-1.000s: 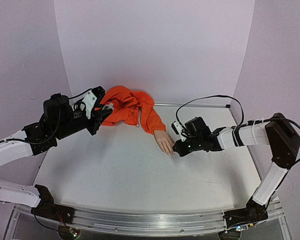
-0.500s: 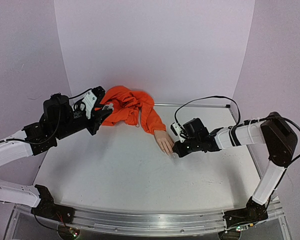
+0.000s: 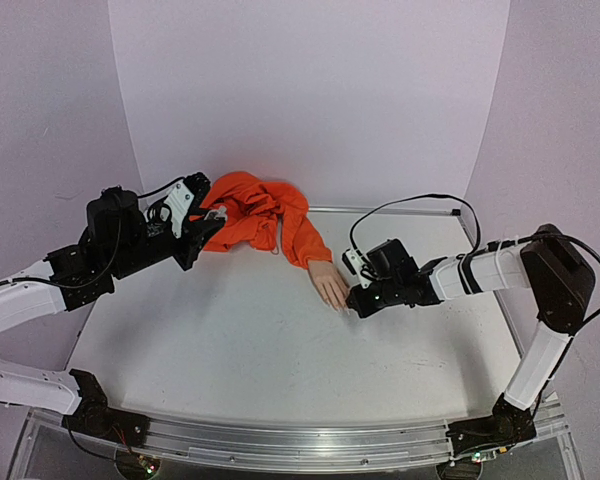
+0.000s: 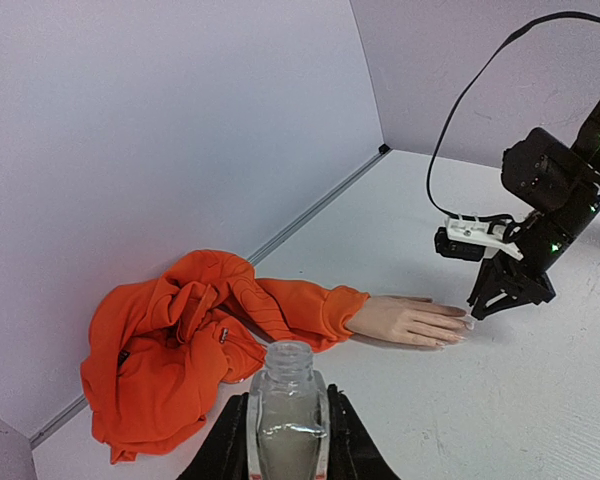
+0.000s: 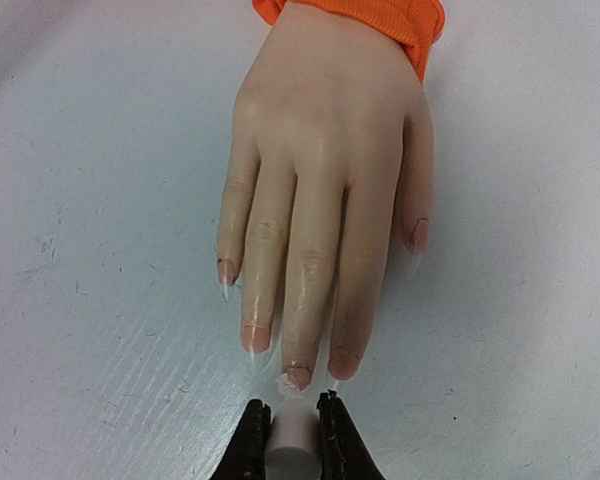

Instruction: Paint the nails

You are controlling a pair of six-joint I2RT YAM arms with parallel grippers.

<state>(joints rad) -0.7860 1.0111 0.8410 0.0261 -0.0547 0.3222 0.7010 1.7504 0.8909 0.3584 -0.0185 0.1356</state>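
Note:
The flesh-coloured mannequin hand point(image 3: 330, 286) lies palm down on the white table, its orange sleeve point(image 3: 268, 215) bunched behind it. My right gripper point(image 3: 352, 301) is at the fingertips, shut on a white brush handle point(image 5: 292, 442). The brush tip touches the middle-finger nail point(image 5: 297, 376); the other nails point(image 5: 256, 336) are pale with clear tips. My left gripper point(image 3: 211, 224) hovers at the back left, by the sleeve, shut on a small clear open bottle point(image 4: 288, 405) with whitish liquid. The hand also shows in the left wrist view point(image 4: 410, 320).
The orange garment point(image 4: 175, 340) lies heaped against the back wall's foot. A metal strip point(image 3: 400, 211) runs along the table's back edge. The right arm's black cable point(image 3: 420, 200) loops above the table.
My right gripper has edged slightly toward the front. The left arm and the bottle have not moved.

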